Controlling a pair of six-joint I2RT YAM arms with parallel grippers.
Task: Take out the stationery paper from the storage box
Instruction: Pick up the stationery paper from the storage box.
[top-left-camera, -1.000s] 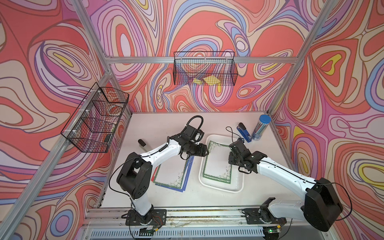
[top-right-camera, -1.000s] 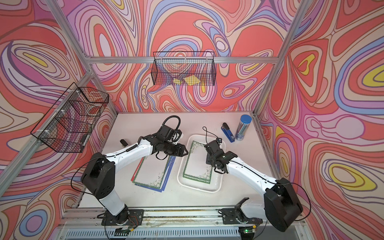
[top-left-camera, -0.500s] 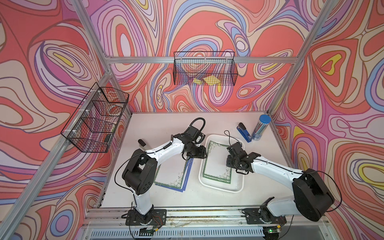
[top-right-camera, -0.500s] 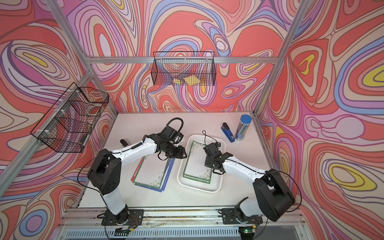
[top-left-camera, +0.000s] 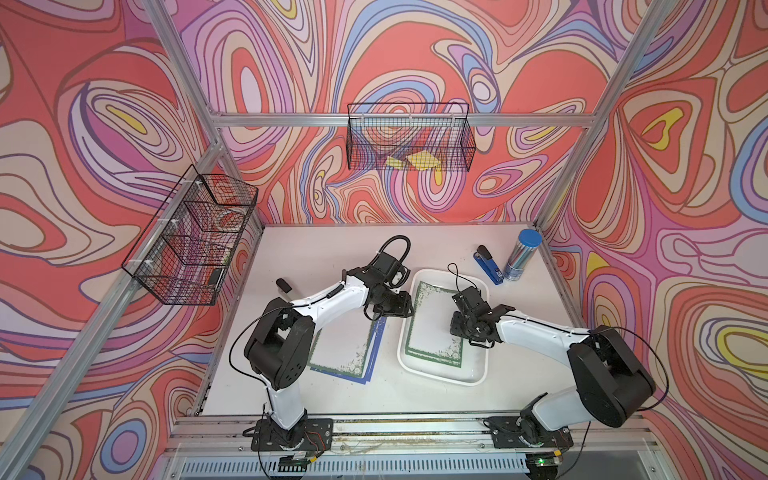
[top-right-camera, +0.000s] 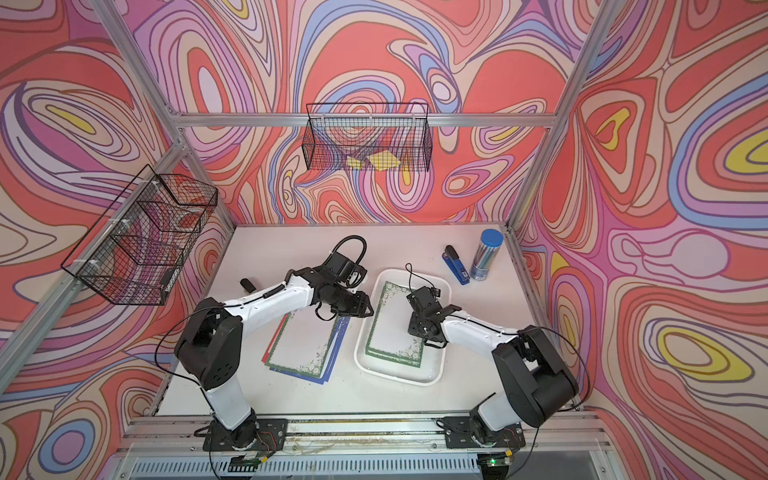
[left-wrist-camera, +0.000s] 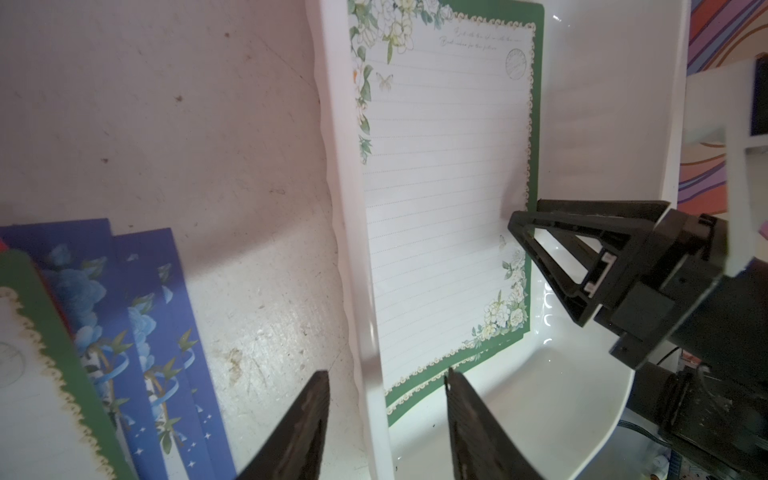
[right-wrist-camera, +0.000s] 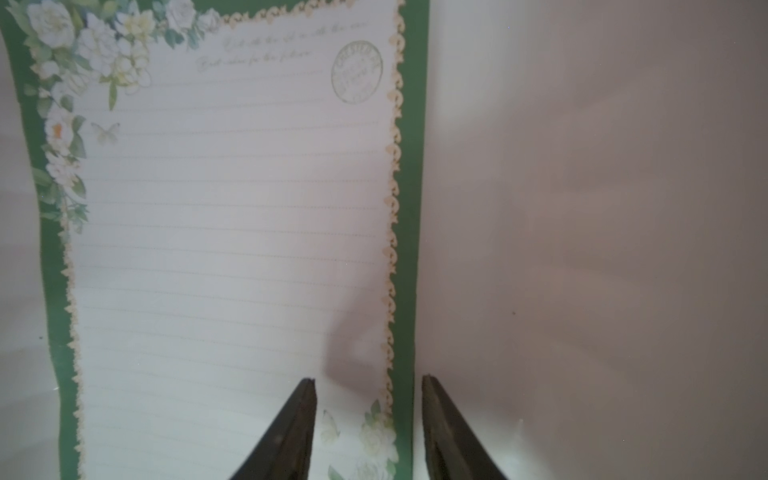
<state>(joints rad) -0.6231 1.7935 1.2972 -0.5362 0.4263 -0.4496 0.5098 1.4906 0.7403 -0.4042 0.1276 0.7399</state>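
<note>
Stationery paper (right-wrist-camera: 232, 232) in storage box (left-wrist-camera: 540, 415) | right fingers (right-wrist-camera: 291, 428) parted, empty, astride sheet's 3 o'clock edge | left fingers (left-wrist-camera: 465, 419) parted astride box rim, 10 o'clock | steady box, pinch top sheet only.

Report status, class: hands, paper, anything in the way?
Left hand open, astride the tray rim. Right hand open over the green-edged sheet, lying flat in the tray. No obstacle seen.

Stationery paper (top-left-camera: 434, 328) lies in the storage box (top-left-camera: 469, 370) — other sheets (top-left-camera: 345, 349) left of it.
</note>
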